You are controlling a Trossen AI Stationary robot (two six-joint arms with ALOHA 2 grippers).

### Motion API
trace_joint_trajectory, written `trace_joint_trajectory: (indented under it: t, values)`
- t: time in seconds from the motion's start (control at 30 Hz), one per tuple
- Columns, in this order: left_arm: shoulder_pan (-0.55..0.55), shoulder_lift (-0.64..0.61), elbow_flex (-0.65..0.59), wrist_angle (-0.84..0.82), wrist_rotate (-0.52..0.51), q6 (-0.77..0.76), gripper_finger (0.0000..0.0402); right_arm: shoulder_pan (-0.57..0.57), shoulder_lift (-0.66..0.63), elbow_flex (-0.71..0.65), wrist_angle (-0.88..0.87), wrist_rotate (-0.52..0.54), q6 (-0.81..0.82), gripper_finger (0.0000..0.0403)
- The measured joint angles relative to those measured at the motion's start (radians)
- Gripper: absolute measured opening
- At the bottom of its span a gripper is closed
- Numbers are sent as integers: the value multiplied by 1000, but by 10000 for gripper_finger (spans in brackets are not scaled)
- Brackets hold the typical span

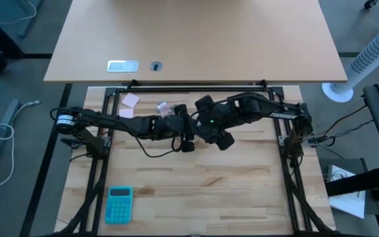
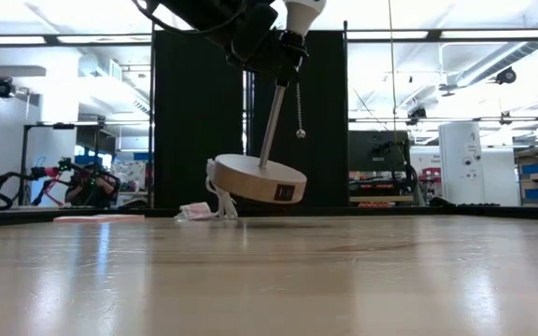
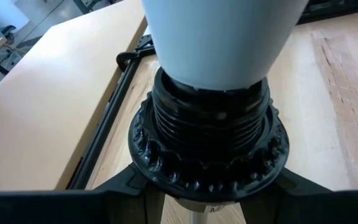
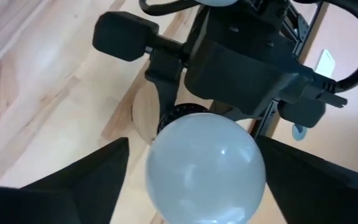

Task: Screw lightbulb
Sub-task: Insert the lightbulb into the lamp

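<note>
A lamp with a round wooden disc base, a thin stem and a black threaded socket hangs in the air near the table's far middle. The white frosted lightbulb sits with its neck in the socket. My left gripper is shut on the lamp just below the socket. My right gripper is open, one finger on each side of the bulb's dome. A strip of table shows between one finger and the bulb. The other finger stands right at its edge. My left gripper holds the lamp by the black socket's lower collar, pinched between its two fingers; the fingers themselves hide the place of contact. The lamp is lifted clear of the table and tilted. Its wooden base hangs below the fingers and the bulb points up.
A white cord drops from the base to the table. A pull chain with a ball hangs beside the stem. A crumpled wrapper and pink notes lie at the far edge. A teal calculator lies near left.
</note>
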Motion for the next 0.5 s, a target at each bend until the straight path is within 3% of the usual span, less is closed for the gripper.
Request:
trace_joint_trajectory:
  t: [0.23,0.5]
  values:
    - [0,0,-1,-1,-1,0,145,-4,-1,0,0,6,-4,277]
    - [0,0,-2,-1,-3,4,145,-4,0,0,-1,26,108,270]
